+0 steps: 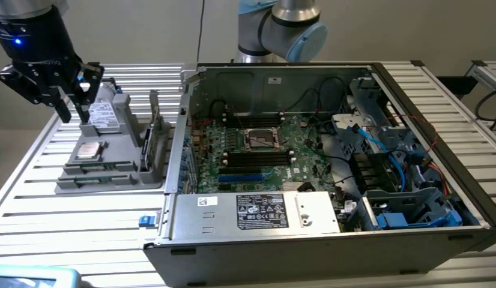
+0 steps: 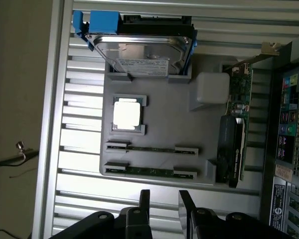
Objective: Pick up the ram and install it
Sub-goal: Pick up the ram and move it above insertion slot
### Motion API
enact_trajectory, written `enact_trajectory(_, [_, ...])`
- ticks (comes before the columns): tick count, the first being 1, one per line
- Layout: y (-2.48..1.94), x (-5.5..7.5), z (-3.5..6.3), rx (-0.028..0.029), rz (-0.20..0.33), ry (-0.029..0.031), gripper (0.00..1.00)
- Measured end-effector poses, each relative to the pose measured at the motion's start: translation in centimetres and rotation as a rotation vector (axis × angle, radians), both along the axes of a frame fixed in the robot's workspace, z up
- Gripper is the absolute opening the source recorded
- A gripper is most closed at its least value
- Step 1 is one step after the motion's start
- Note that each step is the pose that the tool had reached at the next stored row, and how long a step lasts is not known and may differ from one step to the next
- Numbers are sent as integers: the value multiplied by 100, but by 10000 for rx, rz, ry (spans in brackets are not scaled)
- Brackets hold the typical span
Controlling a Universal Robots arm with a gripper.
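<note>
Now hovering over the tray (image 1: 111, 180), at the exterior view's left of the computer (image 1: 312, 252), gripper (image 1: 75, 114) half open, empty; ram (image 2: 150, 171) kept in a slot for easy pinching.

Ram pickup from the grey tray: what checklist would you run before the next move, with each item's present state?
1. Two long dark-green ram sticks seated in the grey plastic tray: ok.
2. Black claw open and empty: ok.
3. Claw touching a stick: not ok, it hangs above the tray.
4. Square silver processor chip apart from the sticks: ok.
5. Grey metal computer case open, green motherboard exposed: ok.
6. Free memory slot on the motherboard: ok.
</note>
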State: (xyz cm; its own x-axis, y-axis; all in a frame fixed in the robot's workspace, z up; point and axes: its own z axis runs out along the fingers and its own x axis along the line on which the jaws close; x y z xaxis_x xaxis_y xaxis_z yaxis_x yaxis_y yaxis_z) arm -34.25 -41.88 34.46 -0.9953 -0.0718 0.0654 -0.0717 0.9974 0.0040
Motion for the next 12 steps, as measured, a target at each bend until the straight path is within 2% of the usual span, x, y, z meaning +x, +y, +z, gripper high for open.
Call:
enact_trajectory(4, [0, -4, -2, 2, 22, -1, 36])
enact_trajectory(12, [0, -4, -19, 0, 1427, 0, 36])
